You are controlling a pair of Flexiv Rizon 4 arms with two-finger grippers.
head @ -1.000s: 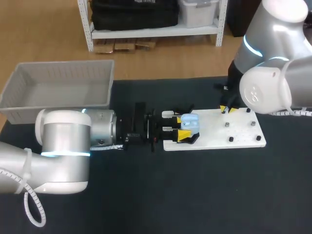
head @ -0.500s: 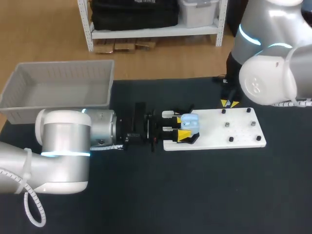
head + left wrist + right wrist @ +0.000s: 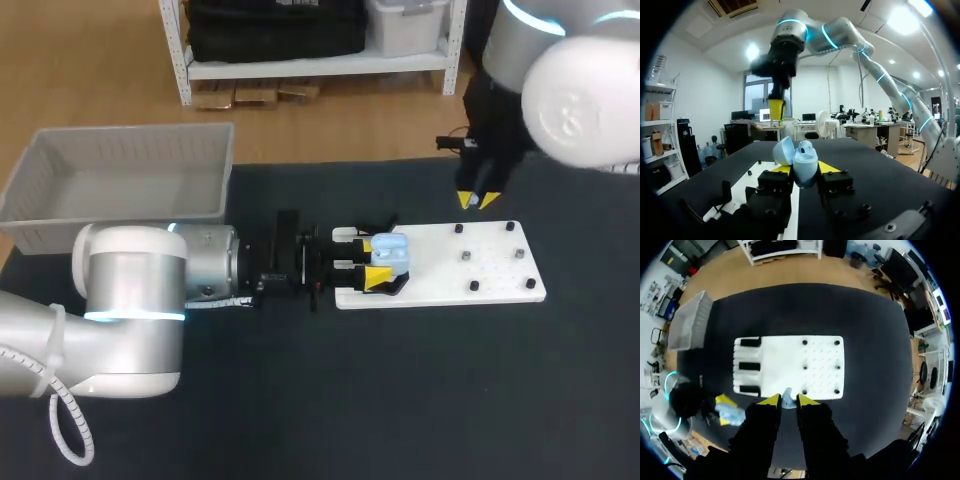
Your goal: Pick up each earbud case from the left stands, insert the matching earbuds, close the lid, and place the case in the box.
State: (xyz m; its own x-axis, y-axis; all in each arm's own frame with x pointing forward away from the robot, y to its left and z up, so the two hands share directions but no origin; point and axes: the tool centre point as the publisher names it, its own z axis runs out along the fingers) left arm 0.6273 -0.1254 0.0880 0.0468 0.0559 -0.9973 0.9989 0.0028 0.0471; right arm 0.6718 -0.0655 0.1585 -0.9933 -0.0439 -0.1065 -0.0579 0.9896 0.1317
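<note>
Now L gripper [image 3: 372, 262] was clamped on the light-blue earbud case [image 3: 390, 250], lid up, at the white board's [image 3: 440, 272] left edge. Farther back, R gripper [image 3: 477, 201] hung above the board's far edge, tips pinching a small bluish earbud [image 3: 787, 400]. Grey box [image 3: 120, 200] sat far left.
</note>
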